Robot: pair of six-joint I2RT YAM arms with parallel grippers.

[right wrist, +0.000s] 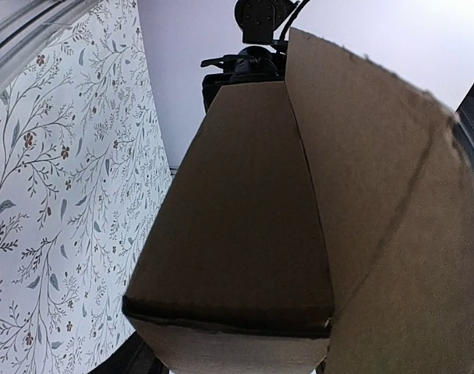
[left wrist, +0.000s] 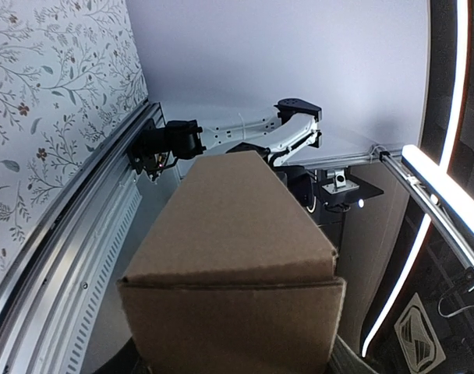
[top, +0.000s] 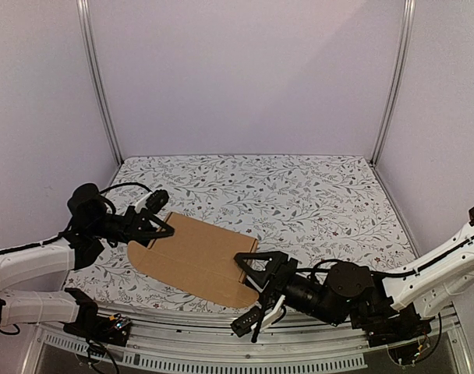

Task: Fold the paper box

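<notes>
The paper box [top: 198, 257] is a plain brown cardboard body held up above the floral table, stretched between both arms. My left gripper [top: 160, 227] is shut on its left end. In the left wrist view that end [left wrist: 229, 257] fills the gap, with one finger [left wrist: 348, 362] just showing beside it. My right gripper [top: 252, 273] straddles the right end. The right wrist view shows the box [right wrist: 237, 234] between the jaws and a loose flap [right wrist: 393, 218] standing up alongside. The cardboard hides whether those fingers [right wrist: 132, 358] press on it.
The floral tablecloth [top: 299, 195] stretches behind the box to the back wall. Metal frame posts [top: 100, 86] stand at the back corners, and a perforated metal rail [top: 245, 354] runs along the near edge between the arm bases.
</notes>
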